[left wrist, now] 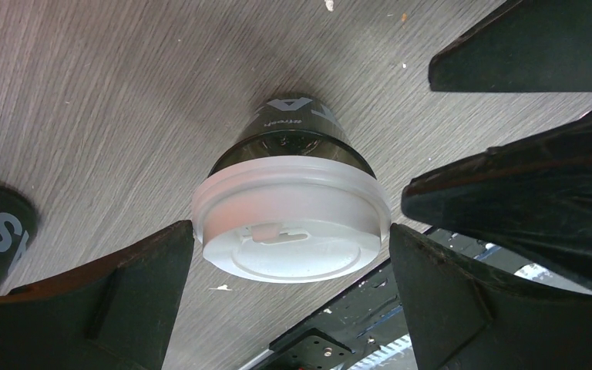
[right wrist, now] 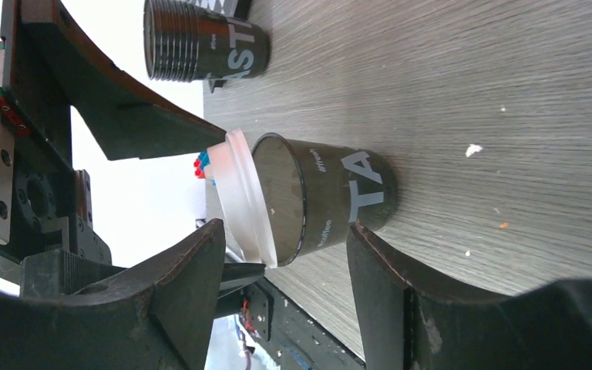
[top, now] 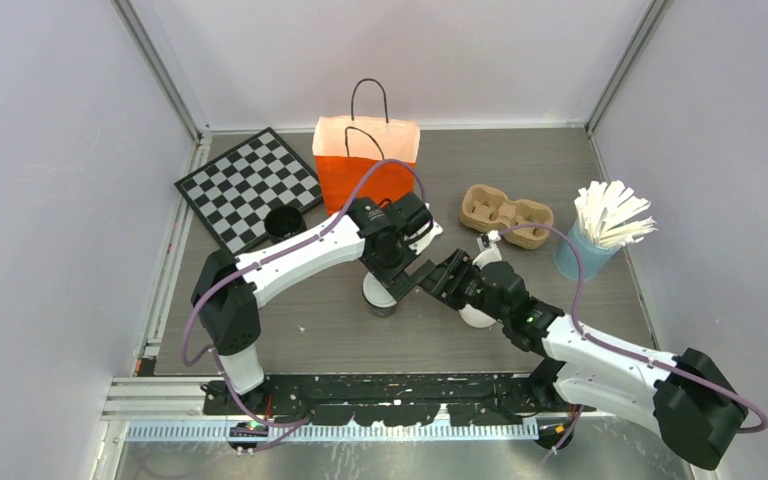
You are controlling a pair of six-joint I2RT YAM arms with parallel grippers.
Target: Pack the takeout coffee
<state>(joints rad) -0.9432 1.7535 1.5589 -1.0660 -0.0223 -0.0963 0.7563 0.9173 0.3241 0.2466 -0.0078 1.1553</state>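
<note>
The coffee (right wrist: 308, 196) is standing upright mid-table (top: 340, 340), well apart from the bag (top: 365, 160). The left pincer (left wrist: 291, 231) is hovering over it with the lid held tilted between its fingers, not yet seated, while the right pincer (right wrist: 285, 230) is sitting just beside the cup, jaws apart, gripping nothing. The lidding seems to be getting set up: next the left pincer likely needs to seat the lid squarely on the cup before it goes bagward.

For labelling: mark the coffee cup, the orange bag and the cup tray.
coffee cup (left wrist: 291, 231): left wrist view, dark side just above white lid
orange bag (top: 340, 178): top view, front face
cup tray (top: 507, 210): top view, middle between wells
</note>
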